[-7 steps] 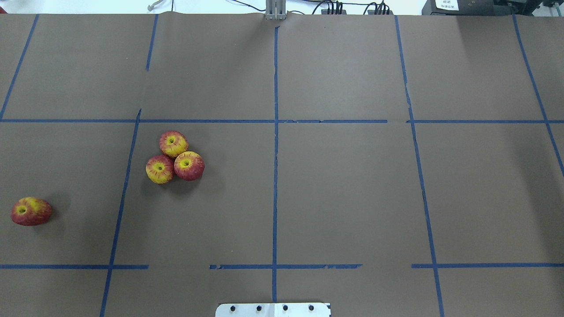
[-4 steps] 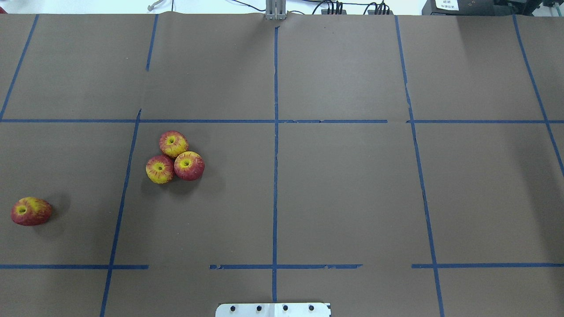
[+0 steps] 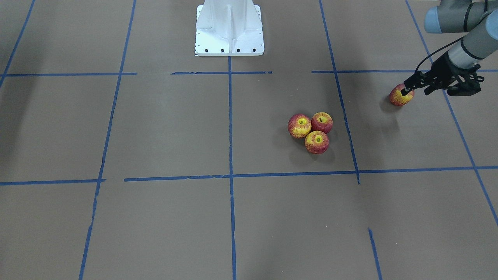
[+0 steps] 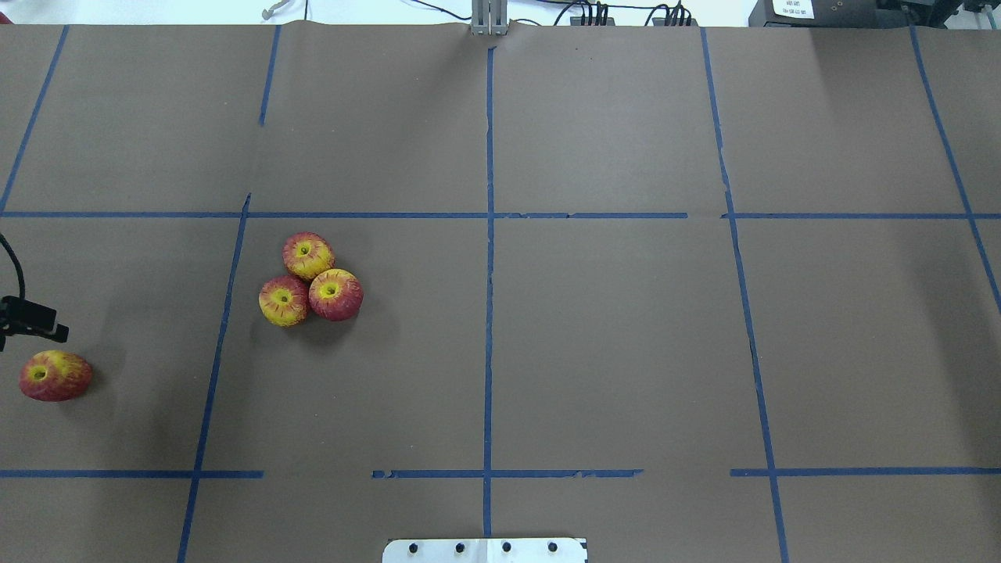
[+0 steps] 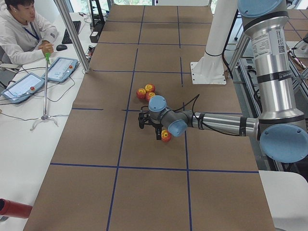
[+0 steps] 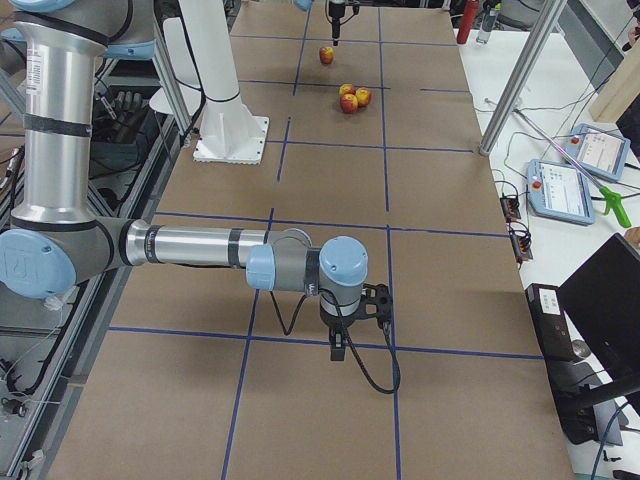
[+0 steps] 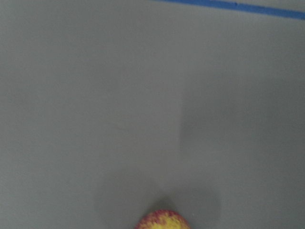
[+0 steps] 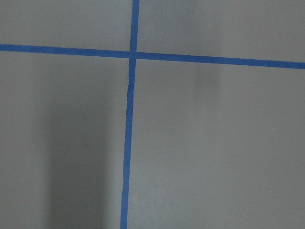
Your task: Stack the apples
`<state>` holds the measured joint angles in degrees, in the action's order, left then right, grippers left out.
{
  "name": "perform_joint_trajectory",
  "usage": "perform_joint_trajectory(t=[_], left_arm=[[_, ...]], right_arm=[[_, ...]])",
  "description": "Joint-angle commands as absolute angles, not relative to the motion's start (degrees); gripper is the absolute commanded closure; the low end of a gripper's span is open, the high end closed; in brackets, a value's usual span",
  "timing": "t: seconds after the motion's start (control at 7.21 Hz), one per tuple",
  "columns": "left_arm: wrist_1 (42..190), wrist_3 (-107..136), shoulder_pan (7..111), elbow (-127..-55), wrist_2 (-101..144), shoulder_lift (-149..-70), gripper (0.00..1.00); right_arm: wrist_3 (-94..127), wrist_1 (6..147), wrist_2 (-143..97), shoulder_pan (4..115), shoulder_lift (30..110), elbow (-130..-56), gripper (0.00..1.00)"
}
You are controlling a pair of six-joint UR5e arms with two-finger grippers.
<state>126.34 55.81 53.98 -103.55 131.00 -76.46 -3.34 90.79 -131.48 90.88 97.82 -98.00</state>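
Observation:
Three apples (image 4: 308, 255) (image 4: 283, 300) (image 4: 335, 295) sit touching in a cluster on the brown table, left of centre; in the front-facing view the cluster (image 3: 316, 142) is right of centre. A fourth apple (image 4: 55, 375) lies alone near the left edge. My left gripper (image 3: 418, 90) hovers just above and beside this lone apple (image 3: 400, 97), its fingers apart and empty. One black finger (image 4: 35, 319) shows in the overhead view. The left wrist view shows the apple's top (image 7: 163, 220) at its bottom edge. My right gripper (image 6: 340, 345) shows only in the exterior right view, low over bare table; it is open and empty.
The white robot base (image 3: 229, 27) stands at the near middle of the table. Blue tape lines (image 4: 489, 234) grid the brown paper. An operator (image 5: 24, 29) sits beyond the far side with tablets (image 5: 60, 69) and a thin stand (image 5: 44, 96).
A black part of my left gripper has come into the overhead view at the left edge, just beyond the lone apple. The apples have not moved.

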Motion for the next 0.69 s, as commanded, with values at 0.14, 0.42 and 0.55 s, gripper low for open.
perform_joint_trajectory(t=[0.14, 0.42, 0.55], left_arm=[[126.7, 60.5, 49.0, -104.2, 125.4, -76.1, 0.00], [126.0, 60.1, 48.8, -105.9, 122.6, -75.2, 0.00], [126.1, 59.9, 48.3, -105.7, 122.1, -73.8, 0.00]], right_arm=[[-3.3, 90.8, -131.5, 90.9, 97.8, -98.0, 0.00], [-3.3, 90.8, -131.5, 90.9, 97.8, -98.0, 0.00], [-3.3, 90.8, -131.5, 90.9, 97.8, -98.0, 0.00]])
